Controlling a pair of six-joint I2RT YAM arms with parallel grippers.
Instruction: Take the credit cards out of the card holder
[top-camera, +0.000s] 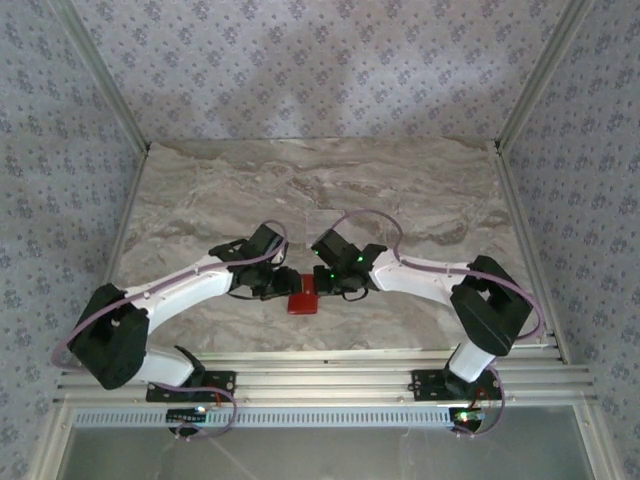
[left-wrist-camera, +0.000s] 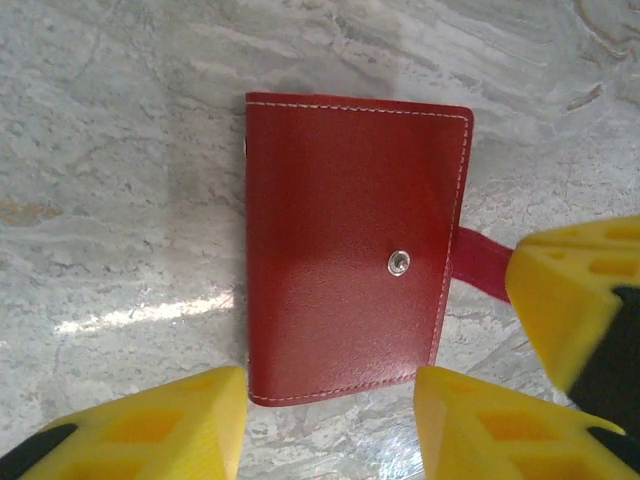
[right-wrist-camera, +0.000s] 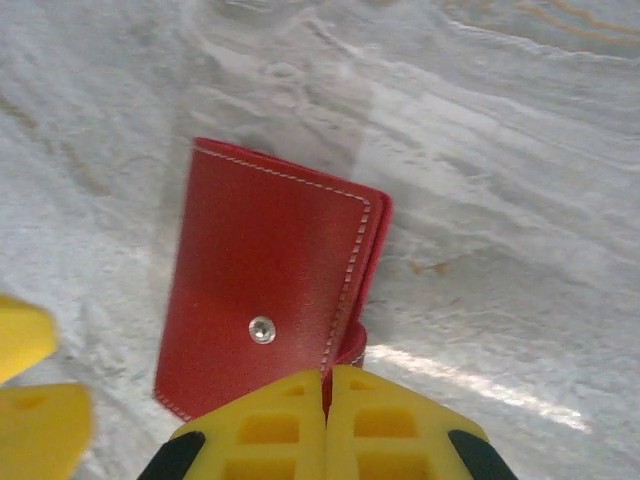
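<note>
The red card holder (left-wrist-camera: 350, 250) lies closed and flat on the marble table, a metal snap stud (left-wrist-camera: 398, 262) on its cover. The credit cards are hidden. My left gripper (left-wrist-camera: 330, 400) is open, its yellow fingers standing either side of the holder's near edge and apart from it. My right gripper (right-wrist-camera: 327, 375) is shut on the holder's red strap (left-wrist-camera: 482, 258), which sticks out from the stitched edge. From above, the card holder (top-camera: 302, 302) sits between the left gripper (top-camera: 272, 285) and the right gripper (top-camera: 325, 285). The card holder (right-wrist-camera: 260, 310) reaches right up to the shut fingertips.
The marble table (top-camera: 320, 190) stretches far behind the arms, walled by patterned panels on three sides. An aluminium rail (top-camera: 320, 365) runs along the near edge, where both arm bases are bolted.
</note>
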